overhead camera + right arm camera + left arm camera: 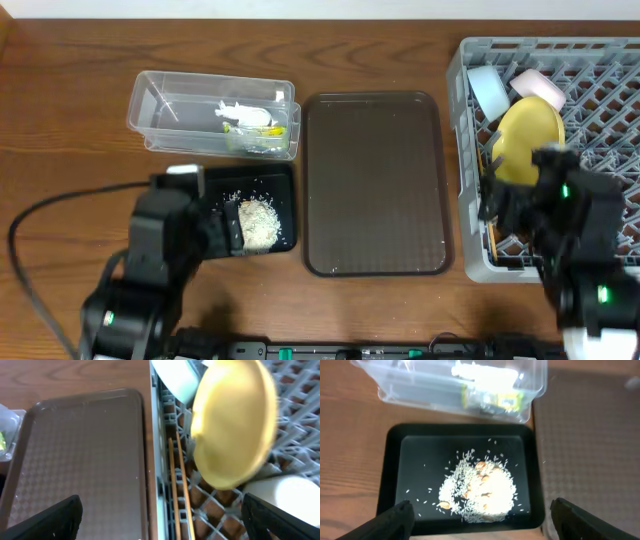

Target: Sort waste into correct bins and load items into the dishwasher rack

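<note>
The black tray (285, 180) holds a clump of rice (260, 222), also seen in the left wrist view (480, 492). My left gripper (480, 520) is open and empty over the tray's near edge. The clear tub (160, 110) holds wrapper scraps (250, 118). The grey rack (460, 80) holds the yellow plate (530, 135) on edge, a light blue bowl (487, 90), a white bowl (538, 85) and chopsticks (177, 490) lying on its floor. My right gripper (162, 517) is open and empty above the rack's left wall. A white rounded dish (290, 492) lies by its right finger.
The flat brown serving tray (375, 185) lies between the black tray and the rack. Loose rice grains are scattered over the black tray's floor (420, 485). A black cable (30, 230) runs over the table at the left.
</note>
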Motion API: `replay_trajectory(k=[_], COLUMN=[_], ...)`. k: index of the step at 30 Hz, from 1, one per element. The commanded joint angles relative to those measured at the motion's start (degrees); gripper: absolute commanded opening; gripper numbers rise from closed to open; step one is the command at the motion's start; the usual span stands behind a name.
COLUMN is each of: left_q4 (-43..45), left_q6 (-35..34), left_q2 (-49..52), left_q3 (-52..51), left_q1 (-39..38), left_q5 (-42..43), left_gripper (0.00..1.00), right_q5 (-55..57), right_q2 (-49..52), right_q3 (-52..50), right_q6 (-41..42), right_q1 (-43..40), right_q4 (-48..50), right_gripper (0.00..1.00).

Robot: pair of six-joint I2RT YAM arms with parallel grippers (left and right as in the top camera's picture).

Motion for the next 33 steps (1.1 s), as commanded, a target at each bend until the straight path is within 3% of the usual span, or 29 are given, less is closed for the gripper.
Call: replay_trajectory(k=[1,6,14,22,28,33], left_q4=[0.5,0.4,0.4,0.4,0.4,0.4], left_q6=[1.1,1.1,1.1,1.1,1.1,1.1], left_q2=[-3.2,-4.7,-4.4,-4.4,-4.4,-4.4], left_q3=[-0.8,-0.8,-0.8,-0.8,-0.8,-0.8], left_q1=[-0.2,-0.2,-0.2,-0.2,-0.2,-0.2], left_q5=[0.6,0.6,0.6,0.6,0.6,0.6], left_gripper=[0.90,0.91,0.92,0.92,0.92,0.92], right_q5=[1.4,1.4,1.4,1.4,0.7,-0.7], right_q2=[-5.9,-11.3,-11.6,-13.1,-22.6,-34.4], right_q3=[-3.5,-4.8,-4.8,-4.9,-9.1,-21.6], right_q6=[0.2,0.2,0.2,0.2,-0.1,-2.7], right_q1=[-0.2,-0.2,-0.2,0.3,1.9,1.9], right_q4=[-1.0,-9.0,-20.1,-21.4,-8.8,8.9], right_gripper=[0.99,0.99,0.99,0.99,0.99,0.99])
